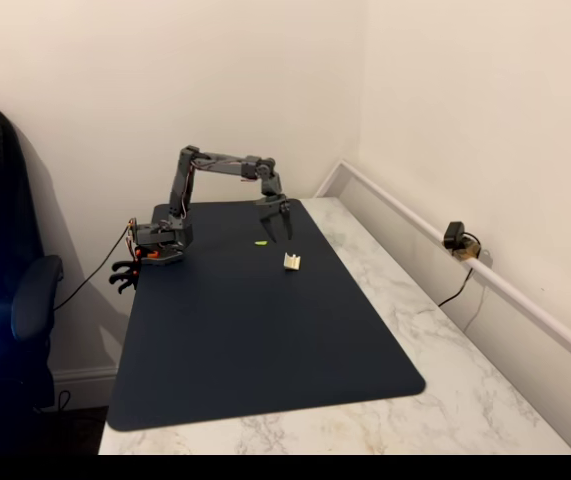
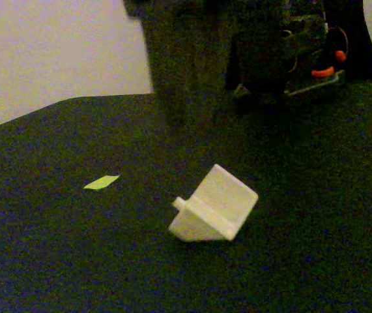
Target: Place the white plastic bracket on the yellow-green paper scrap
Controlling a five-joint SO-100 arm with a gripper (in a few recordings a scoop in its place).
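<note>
Presently the tool [image 1: 277, 228] is held above the worktop [image 1: 265, 330], fingers apart and empty, seemingly readied for a grasp. The white plastic bracket [image 1: 292, 262] lies just below it, the yellow-green paper scrap [image 1: 261, 243] beside it.

Cream walls [image 1: 165, 70], white marble table [image 1: 445, 340], dark desk mat [image 1: 245, 340], black office chair [image 1: 10, 300], white wall trunking [image 1: 525, 305]

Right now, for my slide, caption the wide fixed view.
Dark two-finger gripper hangs open above the navy mat, between the yellow-green paper scrap and the small white plastic bracket.
</note>
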